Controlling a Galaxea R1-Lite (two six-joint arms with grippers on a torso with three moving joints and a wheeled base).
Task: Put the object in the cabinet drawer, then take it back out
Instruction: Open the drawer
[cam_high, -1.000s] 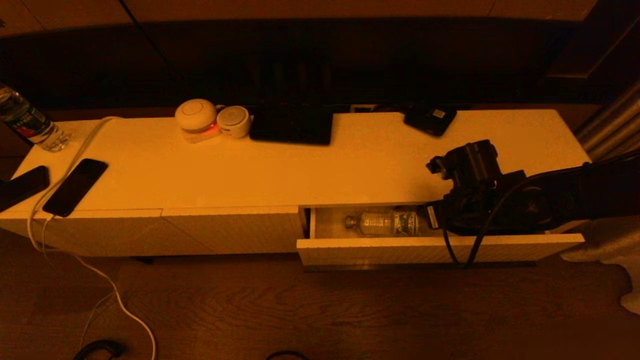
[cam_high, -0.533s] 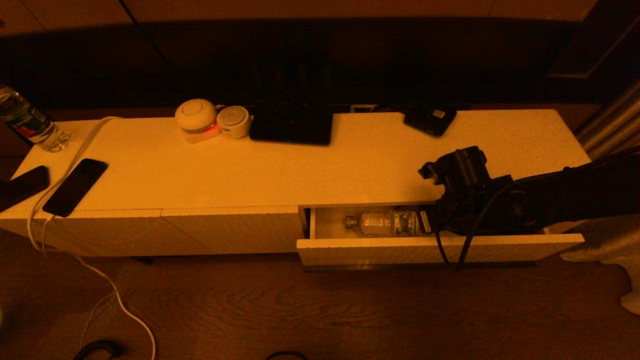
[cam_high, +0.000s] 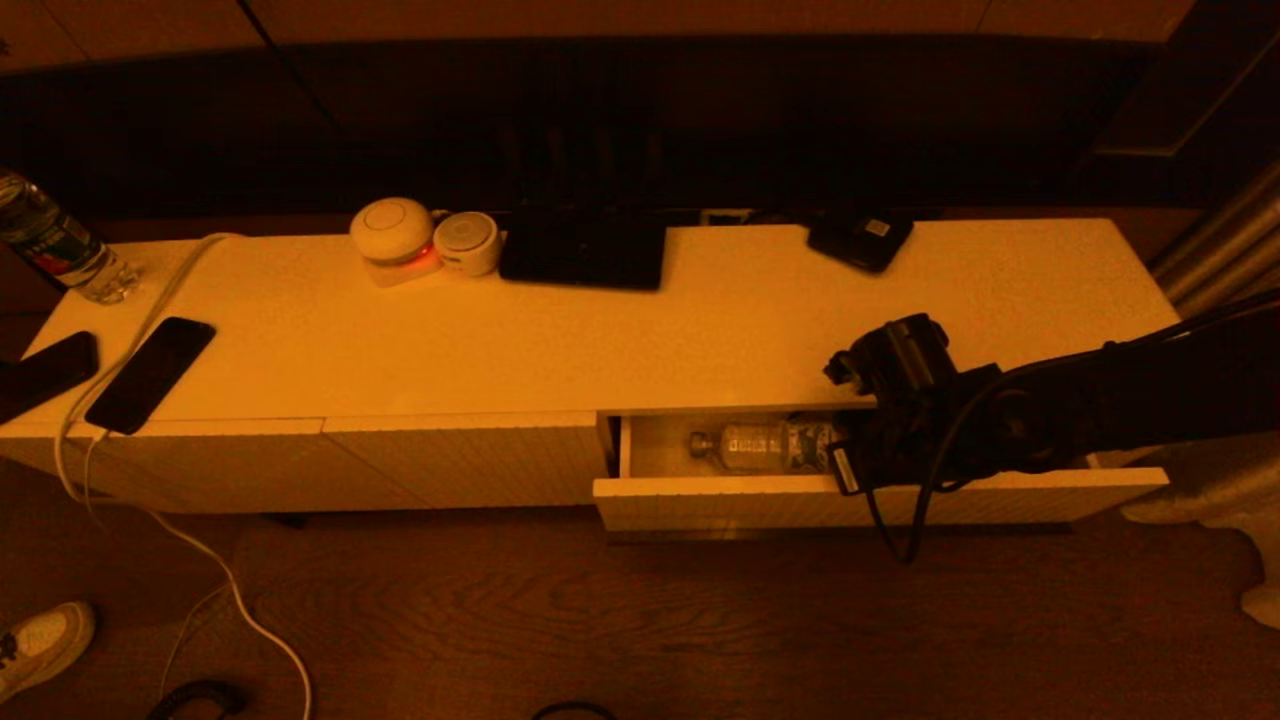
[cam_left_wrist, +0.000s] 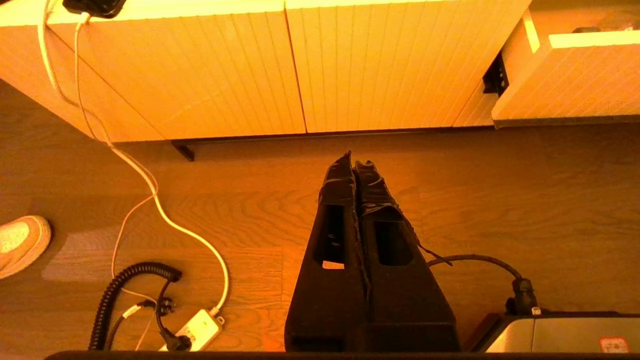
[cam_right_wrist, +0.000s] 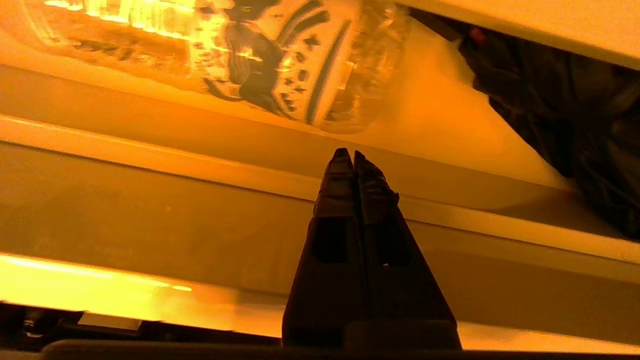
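Observation:
The cabinet (cam_high: 650, 340) has its drawer (cam_high: 720, 502) pulled out at the right. A clear labelled bottle (cam_high: 762, 446) lies on its side inside, cap pointing left. My right gripper (cam_high: 848, 468) hangs at the drawer's front wall beside the bottle's base, shut and empty. In the right wrist view the shut gripper (cam_right_wrist: 348, 152) ends just short of the bottle (cam_right_wrist: 280, 60), apart from it, over the drawer's inner front wall (cam_right_wrist: 200, 170). My left gripper (cam_left_wrist: 354, 160) is parked shut over the wooden floor in front of the cabinet's ribbed panels (cam_left_wrist: 210, 70). It is out of the head view.
On the cabinet top are two phones (cam_high: 150, 372), a water bottle (cam_high: 60, 245), two round devices (cam_high: 392, 232) and black items (cam_high: 585, 250) at the back. A white cable (cam_high: 150, 320) drops to the floor. A shoe (cam_high: 40, 645) and a power strip (cam_left_wrist: 197, 330) are on the floor.
My right arm has moved left and lower, bringing its gripper to the drawer's front wall by the bottle's base. A shoe has come into view at the lower left.

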